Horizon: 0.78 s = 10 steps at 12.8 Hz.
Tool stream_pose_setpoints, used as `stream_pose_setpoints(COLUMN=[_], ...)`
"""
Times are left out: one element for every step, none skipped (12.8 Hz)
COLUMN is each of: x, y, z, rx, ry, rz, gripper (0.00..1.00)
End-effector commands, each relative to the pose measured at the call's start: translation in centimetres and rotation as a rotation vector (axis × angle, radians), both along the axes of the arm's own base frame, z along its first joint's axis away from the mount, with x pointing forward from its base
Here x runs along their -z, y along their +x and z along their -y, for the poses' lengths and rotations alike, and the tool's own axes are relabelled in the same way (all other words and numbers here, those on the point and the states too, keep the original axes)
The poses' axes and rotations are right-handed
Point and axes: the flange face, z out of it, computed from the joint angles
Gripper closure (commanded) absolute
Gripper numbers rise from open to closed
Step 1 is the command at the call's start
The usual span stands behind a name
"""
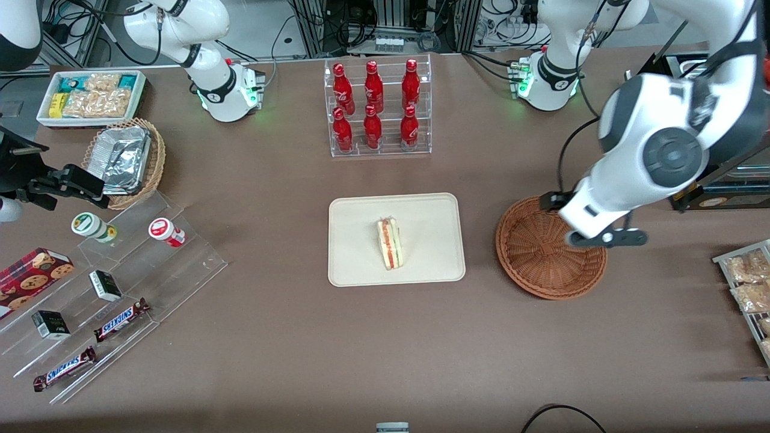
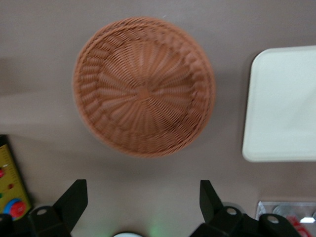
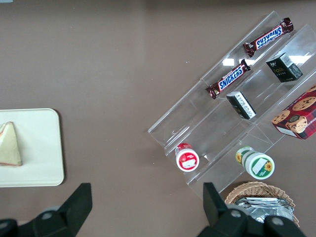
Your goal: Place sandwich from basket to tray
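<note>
The triangular sandwich (image 1: 390,243) lies in the middle of the cream tray (image 1: 356,264), its red and green filling edge showing. It also shows in the right wrist view (image 3: 10,144) on the tray (image 3: 44,163). The reddish-brown wicker basket (image 1: 541,258) stands beside the tray toward the working arm's end and is empty. In the left wrist view the basket (image 2: 143,89) is empty and a corner of the tray (image 2: 281,108) shows beside it. My gripper (image 1: 604,239) hangs above the basket's rim. It is open and empty (image 2: 142,190), its fingers (image 2: 74,197) wide apart.
A clear rack of red bottles (image 1: 376,105) stands farther from the front camera than the tray. Toward the parked arm's end are a tan basket with foil containers (image 1: 123,159), a white bin of snacks (image 1: 90,96) and clear steps with candy bars (image 1: 120,319). Snack packets (image 1: 749,282) lie at the working arm's end.
</note>
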Motion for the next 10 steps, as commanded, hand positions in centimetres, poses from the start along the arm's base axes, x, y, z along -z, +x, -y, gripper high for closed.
stream_pose_setpoints(x=[-3.5, -4.6, -5.8, -6.9, -8.3, -10.2, -11.6, -12.2, -12.4, -12.9], y=[-1.9, -2.1, -2.4, -2.9, -3.3, -3.7, -3.9, -3.9, -3.7, -3.7], z=[-5.9, -7.2, -8.1, -8.8, -9.5, -10.4, -11.0, -11.3, -11.9, -13.3], rx=[0.011, 0.021, 0.017, 0.005, -0.007, -0.021, -0.033, -0.036, -0.046, -0.073], ry=[-0.030, -0.039, -0.042, -0.039, -0.036, -0.033, -0.028, -0.020, -0.017, -0.020], rz=[-0.014, -0.022, -0.018, -0.001, 0.019, 0.030, 0.034, 0.045, 0.058, 0.071], gripper=[0.00, 0.00, 0.00, 0.00, 0.00, 0.00, 0.00, 0.00, 0.00, 0.00])
